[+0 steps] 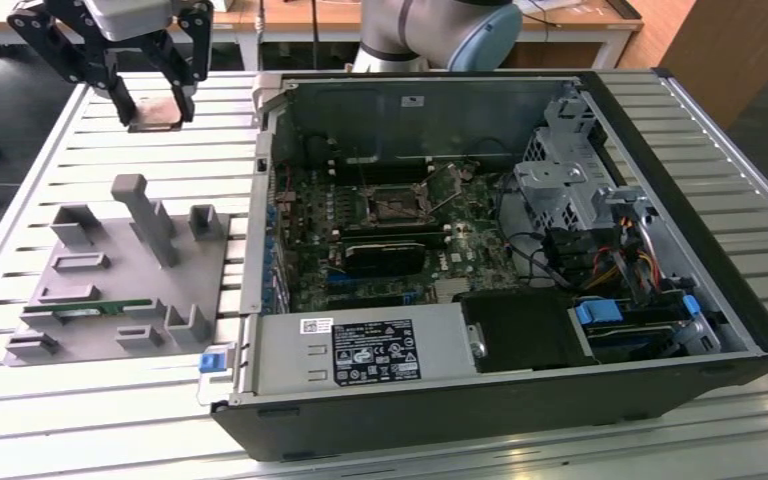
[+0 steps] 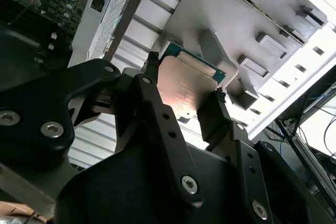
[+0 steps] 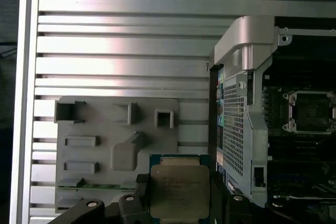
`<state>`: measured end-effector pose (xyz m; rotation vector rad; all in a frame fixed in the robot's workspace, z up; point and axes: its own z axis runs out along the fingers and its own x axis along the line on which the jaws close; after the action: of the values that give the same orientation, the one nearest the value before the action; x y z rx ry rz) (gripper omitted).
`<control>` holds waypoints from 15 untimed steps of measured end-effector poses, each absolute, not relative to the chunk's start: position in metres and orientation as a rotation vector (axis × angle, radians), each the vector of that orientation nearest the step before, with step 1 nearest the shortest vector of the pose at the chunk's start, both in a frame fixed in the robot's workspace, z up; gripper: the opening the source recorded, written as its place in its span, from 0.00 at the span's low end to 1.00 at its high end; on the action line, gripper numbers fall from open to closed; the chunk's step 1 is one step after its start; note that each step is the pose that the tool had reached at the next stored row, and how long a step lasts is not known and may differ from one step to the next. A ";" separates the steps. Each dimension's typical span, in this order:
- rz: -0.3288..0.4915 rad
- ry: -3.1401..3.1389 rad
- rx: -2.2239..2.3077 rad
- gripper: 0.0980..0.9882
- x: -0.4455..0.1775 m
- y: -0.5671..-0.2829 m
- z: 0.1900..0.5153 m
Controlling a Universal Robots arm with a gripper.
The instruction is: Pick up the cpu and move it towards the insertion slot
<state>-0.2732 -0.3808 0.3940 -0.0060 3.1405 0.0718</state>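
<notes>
cpu (image 3: 179,191) clamped in gripper (image 1: 152,112), high above slatted table (image 1: 157,160)

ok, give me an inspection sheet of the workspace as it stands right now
Surface: slatted metal table, bare slats around the items.
Job's things: cpu held in the gripper, lifted over the table next to the grey tray; insertion slot inside the open computer case, nothing in it.
Clutter: green memory stick lying in the tray.
Grippers: gripper shut on the cpu, a finger on each of two opposite edges.
Cables: bundled wires inside the case, toward the exterior view's right.
Surroundings: desks behind the table; robot arm at the far edge.
</notes>
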 end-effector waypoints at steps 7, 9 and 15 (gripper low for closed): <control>0.072 3.140 -0.006 0.50 -0.264 -0.380 0.394; 0.072 3.140 -0.006 0.50 -0.262 -0.380 0.394; 0.072 3.141 -0.006 0.50 -0.252 -0.380 0.394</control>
<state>-0.2521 -0.3797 0.3941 -0.0060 3.1405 0.0717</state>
